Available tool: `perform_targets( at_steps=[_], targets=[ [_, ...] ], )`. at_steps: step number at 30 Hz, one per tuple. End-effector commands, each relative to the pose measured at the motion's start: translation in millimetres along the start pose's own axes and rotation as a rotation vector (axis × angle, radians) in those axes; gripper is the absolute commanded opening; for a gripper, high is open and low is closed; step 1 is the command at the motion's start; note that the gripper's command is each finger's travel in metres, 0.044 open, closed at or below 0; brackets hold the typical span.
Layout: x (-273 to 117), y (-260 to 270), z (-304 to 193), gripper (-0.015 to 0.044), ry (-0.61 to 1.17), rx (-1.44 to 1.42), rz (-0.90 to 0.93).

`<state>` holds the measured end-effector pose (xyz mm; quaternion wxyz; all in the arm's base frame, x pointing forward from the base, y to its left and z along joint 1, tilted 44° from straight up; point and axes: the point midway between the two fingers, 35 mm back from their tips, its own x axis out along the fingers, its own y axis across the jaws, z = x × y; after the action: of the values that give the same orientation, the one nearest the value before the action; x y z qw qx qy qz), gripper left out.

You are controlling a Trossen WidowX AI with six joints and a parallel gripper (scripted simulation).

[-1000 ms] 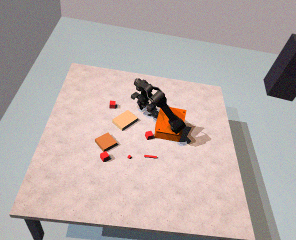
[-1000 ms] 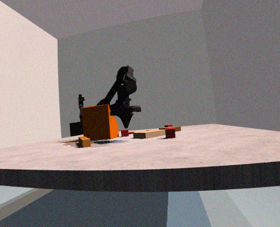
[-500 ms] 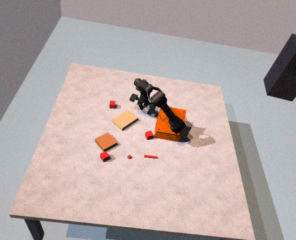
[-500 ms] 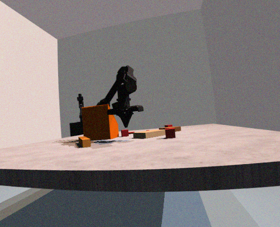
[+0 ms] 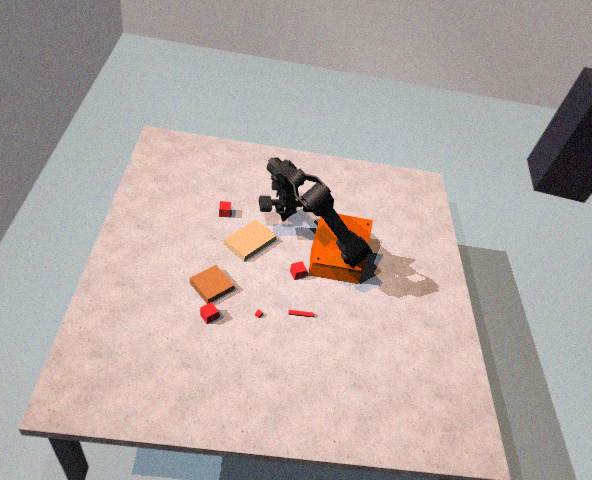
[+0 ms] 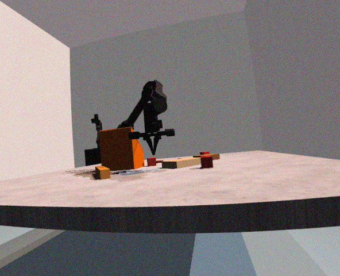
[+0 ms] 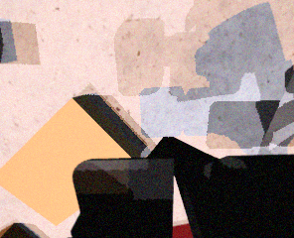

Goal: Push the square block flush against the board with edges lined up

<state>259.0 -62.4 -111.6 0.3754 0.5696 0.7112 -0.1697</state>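
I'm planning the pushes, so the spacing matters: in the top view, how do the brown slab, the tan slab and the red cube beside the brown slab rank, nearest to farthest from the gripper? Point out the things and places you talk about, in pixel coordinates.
1. Tan slab (image 5: 249,239) (image 6: 182,163) (image 7: 53,164): next to the gripper (image 5: 285,219) (image 6: 153,154) (image 7: 168,142), lower left in view.
2. Brown slab (image 5: 212,282) (image 6: 215,156) (image 7: 19,232): beyond it.
3. Red cube (image 5: 209,312) (image 6: 204,153): past the brown slab.

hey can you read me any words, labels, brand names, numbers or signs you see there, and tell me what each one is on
There are none that I can read.
Tan board: no writing on the faces in view.
Brown block: none on its top.
Orange box: dark dots on top, no letters or numbers.
Arm: too dark and grainy to tell whether it bears small print.
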Motion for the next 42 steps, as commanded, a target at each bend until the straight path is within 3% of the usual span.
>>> perform_targets(
  at_steps=[1,31,42],
  targets=[
    [-1.3,2.2,-1.8,0.0000,-0.001,-0.142,0.005],
    [-1.3,8.6,-9.4,0.0000,-0.004,-1.178,0.004],
    [5.2,9.7,-9.9,0.0000,-0.004,-1.296,0.004]
  ],
)
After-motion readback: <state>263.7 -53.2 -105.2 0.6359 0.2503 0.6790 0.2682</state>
